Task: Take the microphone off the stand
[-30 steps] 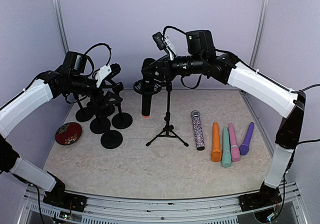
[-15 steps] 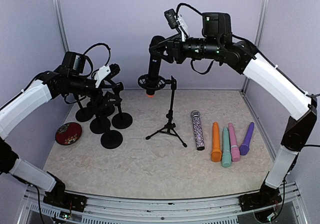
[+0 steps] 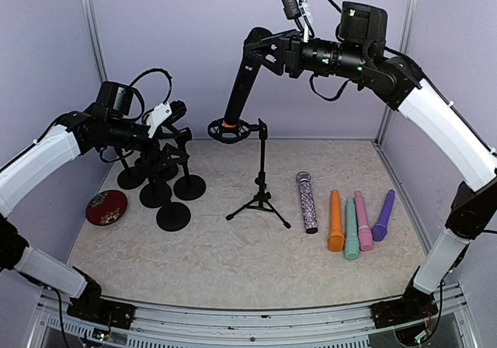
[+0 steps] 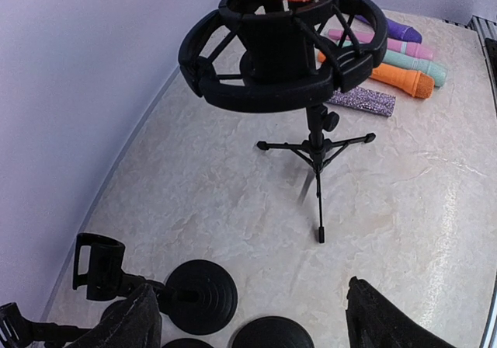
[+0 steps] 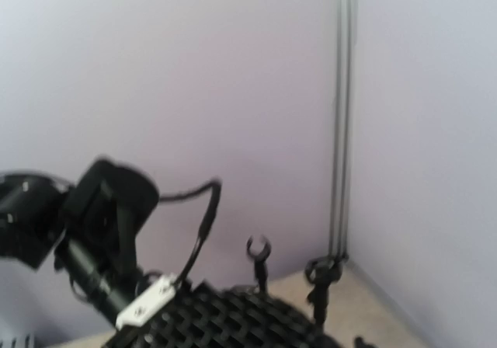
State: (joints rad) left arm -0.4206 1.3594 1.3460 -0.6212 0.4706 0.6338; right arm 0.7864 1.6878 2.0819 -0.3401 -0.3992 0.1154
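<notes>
Now: microphone clenched in your right fingers, tail at the stand's cradle

Your right gripper (image 3: 265,50) is clenched on the upper end of the black microphone (image 3: 241,84), high over the back of the table (image 3: 233,262). From that grip the body slants down and to the left. Its orange band (image 3: 227,123) meets the round cradle (image 3: 231,132) on top of the tripod stand (image 3: 261,185). From the top camera you cannot tell whether the tail sits inside the cradle or just above its rim.

Your left gripper (image 3: 177,113) is released and holds nothing. It hovers well apart from the tripod stand, over a cluster of small round-based stands (image 3: 172,208) on the left side of the table.

The left wrist camera gives you what the top one lacks. Above its two dark fingers (image 4: 128,325) you see the cradle from close by. The orange band sits at the frame's top edge, level with the cradle's upper rim, and the tripod legs spread on the table below.

The right wrist camera is blurred. It shows the microphone's mesh head (image 5: 225,317) along its lower edge and the left arm (image 5: 85,224) beyond, but not the grip itself.

To the right of the tripod stand, loose microphones lie on the table: glittery (image 3: 307,202), orange (image 3: 335,220), teal (image 3: 352,228), pink (image 3: 363,220) and purple (image 3: 384,216). Only the top camera shows you the red disc (image 3: 106,207) at the far left.
</notes>
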